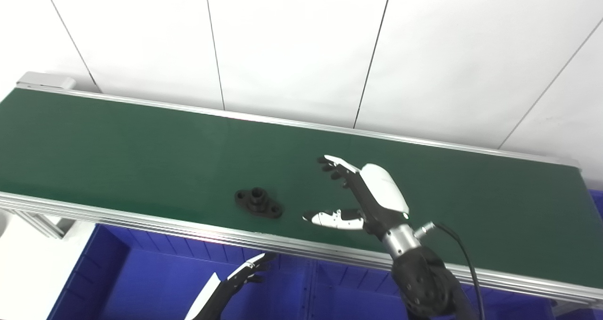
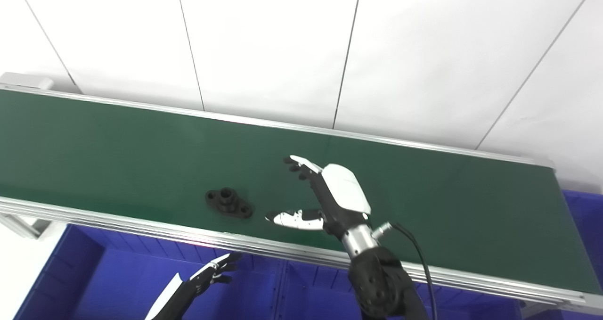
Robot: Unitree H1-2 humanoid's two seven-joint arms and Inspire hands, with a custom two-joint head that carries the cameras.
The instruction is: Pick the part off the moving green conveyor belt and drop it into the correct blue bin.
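- Right hand [image 1: 365,195] hovers over the green belt [image 1: 118,155], fingers spread, holding nothing.
- Black part [image 1: 258,203] lies just beside it, apart.
- Left hand [image 1: 247,270] waits low over the blue bin [image 1: 141,282], fingers loosely apart and empty.

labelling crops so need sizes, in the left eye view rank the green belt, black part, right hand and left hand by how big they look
1. green belt, by far the largest
2. right hand, open above the belt
3. left hand, partly cut off low
4. black part, the smallest
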